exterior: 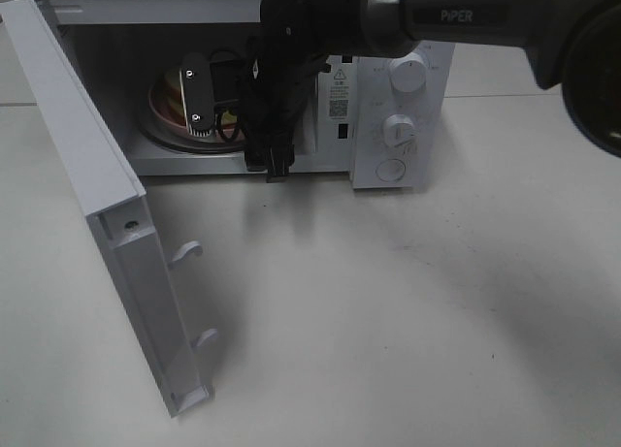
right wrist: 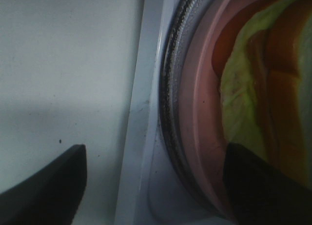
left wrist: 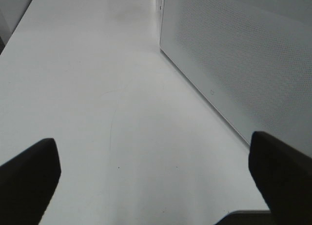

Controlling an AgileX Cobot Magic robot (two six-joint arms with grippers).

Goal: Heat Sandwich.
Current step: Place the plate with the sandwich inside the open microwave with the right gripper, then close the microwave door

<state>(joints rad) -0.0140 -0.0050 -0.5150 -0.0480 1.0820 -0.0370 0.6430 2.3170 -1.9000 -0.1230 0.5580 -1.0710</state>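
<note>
The sandwich [exterior: 176, 91] lies on a round pink plate [exterior: 155, 106] inside the open microwave [exterior: 400, 127]. In the right wrist view its pale green lettuce and orange-brown layers [right wrist: 253, 88] show on the pink plate [right wrist: 200, 112], which rests on the glass turntable [right wrist: 170, 88]. My right gripper [exterior: 218, 117] reaches into the cavity beside the sandwich. It is open [right wrist: 153, 186], with the plate's rim between its spread fingers and one finger [right wrist: 263, 186] over the sandwich's edge. My left gripper [left wrist: 155, 181] stands open over the bare table, beside the microwave's open door.
The microwave door [exterior: 97, 175] swings out to the left toward the front, its latch hooks [exterior: 184, 253] facing inward. The control panel's knobs [exterior: 406, 74] are on the right of the cavity. The right arm [exterior: 456, 15] crosses above the microwave. White table [exterior: 388, 311] lies in front.
</note>
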